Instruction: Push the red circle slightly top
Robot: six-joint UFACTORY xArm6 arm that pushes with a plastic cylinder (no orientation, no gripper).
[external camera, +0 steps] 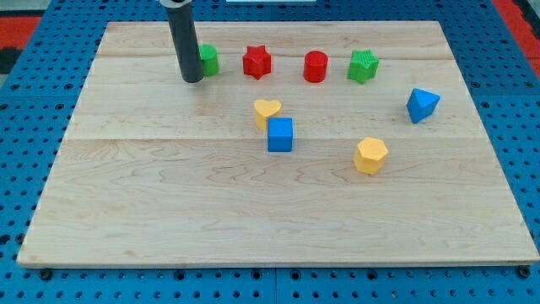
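My tip down on the wooden board near the view's top left, gripping nothing, just left of a green block and partly covering it; touching or not, cannot tell. Well apart from the red circle, which stands in the top row toward the view's right of the tip, between a red star and a green star. Upright short cylinder, round face up, so no long axis or heading to read. Below the row, a yellow heart touching a blue cube. Further right, a yellow hexagon and a blue triangle-like block. No writing, brand or label readable anywhere.
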